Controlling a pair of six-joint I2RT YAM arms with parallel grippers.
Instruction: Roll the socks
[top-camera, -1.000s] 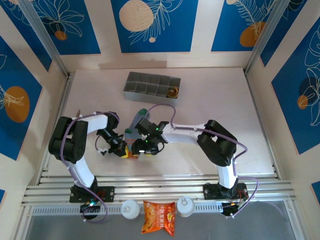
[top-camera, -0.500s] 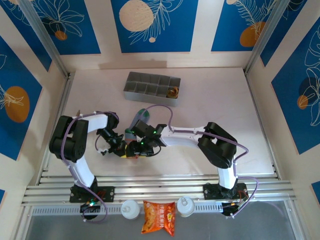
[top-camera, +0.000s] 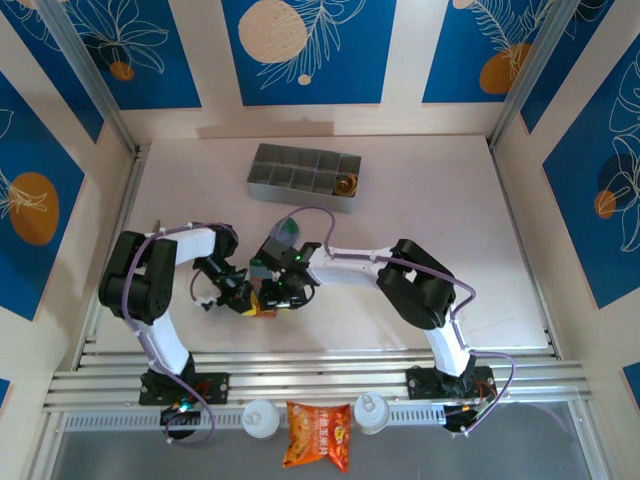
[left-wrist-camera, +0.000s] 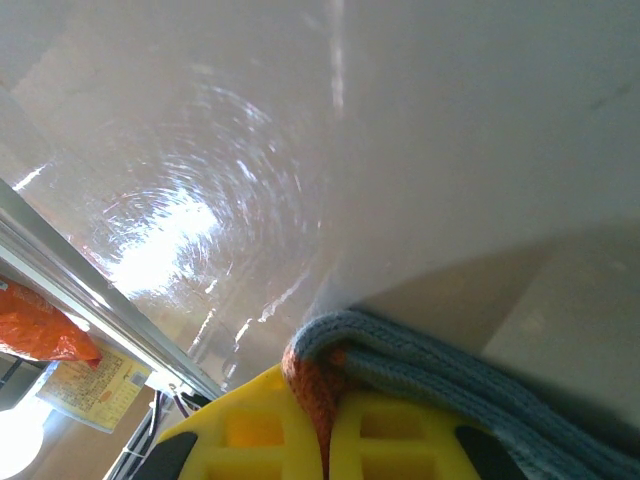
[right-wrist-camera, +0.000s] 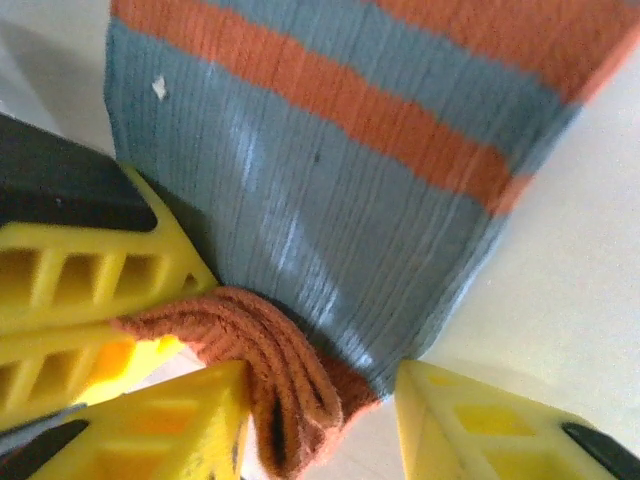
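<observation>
Socks (top-camera: 284, 230): lower-left centre of the worktop (top-camera: 430, 200), between the two arms, green toe toward the upper frame; left gripper (left-wrist-camera: 326, 410): fingers clamped tight on the orange cuff, grey-blue knit folded beside them; right gripper (right-wrist-camera: 320, 400): fingers narrow, astride the same cuff end, one touching it, the other just beside the cloth; grey compartment tray (top-camera: 300, 198): upper centre, well apart.

Surface (top-camera: 450, 230): pale, glossy and flat, with walls on three sides and metal rails (top-camera: 320, 375) along its near edge.
Far middle: grey compartment tray (top-camera: 300, 172), set slightly askew.
Left of centre, near side: socks (right-wrist-camera: 320, 180), grey-blue fabric with orange stripes, lying on the surface well apart from the tray.
</observation>
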